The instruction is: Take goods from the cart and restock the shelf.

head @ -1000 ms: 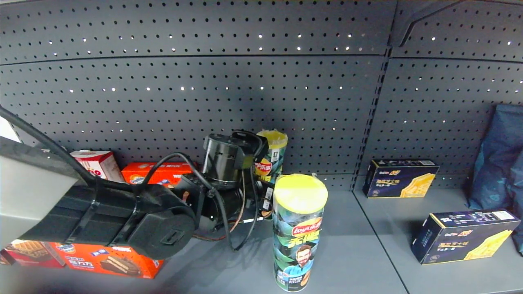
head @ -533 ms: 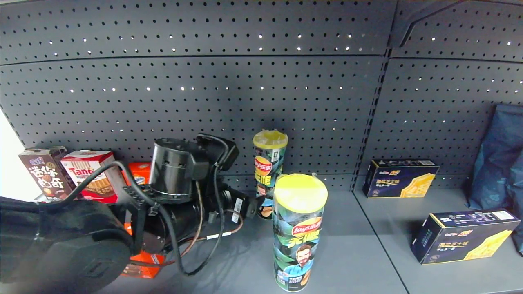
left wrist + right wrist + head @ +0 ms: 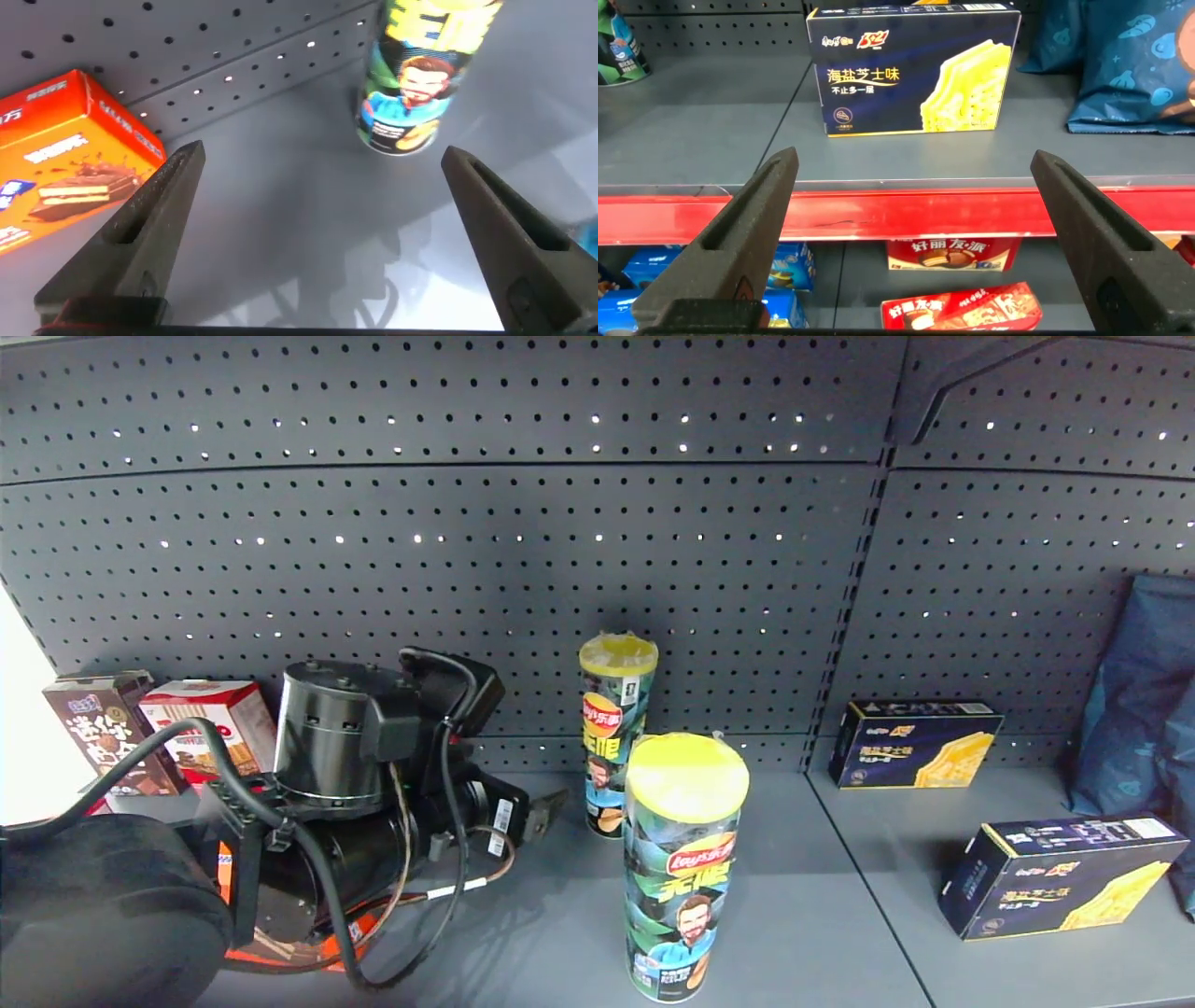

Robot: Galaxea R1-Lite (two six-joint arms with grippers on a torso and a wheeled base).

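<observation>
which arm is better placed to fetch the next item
Probably right: the right end effector is open, empty and out in front of the shelf edge; the left end effector is in over the shelf, beside the rear chips can.

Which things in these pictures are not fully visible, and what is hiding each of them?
1. Orange box: head view, mostly hidden under the left arm.
2. Chip can: left wrist view, top cut off by the picture's edge.
3. Blue bag: head view, cut off by the right edge.
4. Red box on the lower shelf: right wrist view, partly behind the red shelf rail.
</observation>
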